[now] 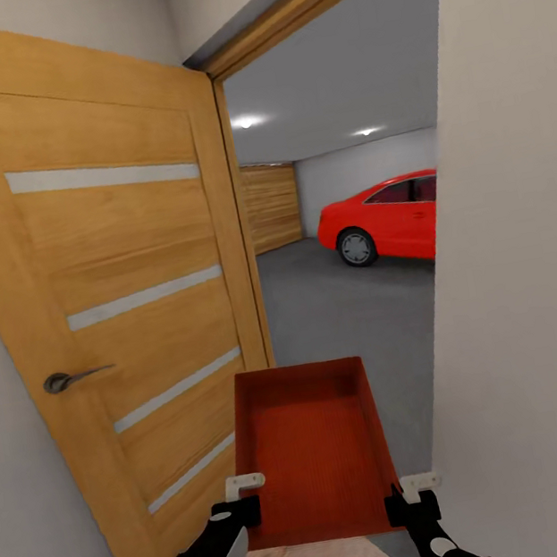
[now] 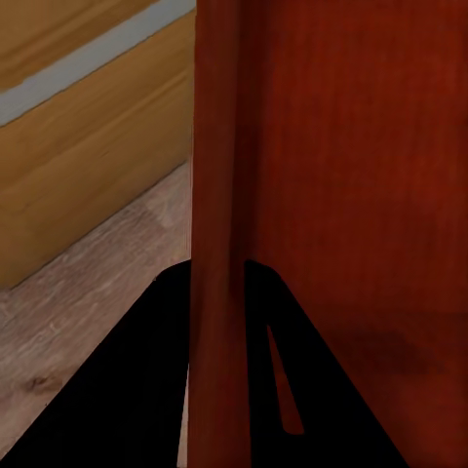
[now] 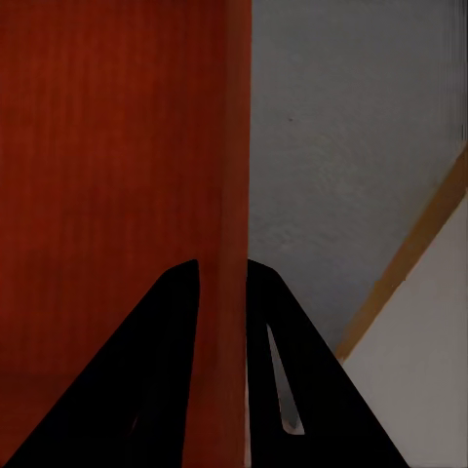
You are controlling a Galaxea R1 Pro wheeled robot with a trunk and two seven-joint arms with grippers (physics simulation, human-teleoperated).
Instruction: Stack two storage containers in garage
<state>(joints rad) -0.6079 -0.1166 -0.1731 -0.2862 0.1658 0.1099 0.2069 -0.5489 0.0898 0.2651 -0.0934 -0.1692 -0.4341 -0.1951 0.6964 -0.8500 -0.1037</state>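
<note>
The storage container (image 1: pixel 308 441) hangs between both claws; left gripper (image 1: pixel 245 498) and right gripper (image 1: pixel 408 497) each clamp a side wall; orange-red, open-topped, finely ribbed.

Open wooden door (image 1: pixel 130 312) at left, 4 pale strips. White wall (image 1: pixel 523 274) at right. Beyond doorway: grey concrete floor (image 1: pixel 348 312), 2 ceiling lights (image 1: pixel 248 121), red car (image 1: pixel 387 220).
</note>
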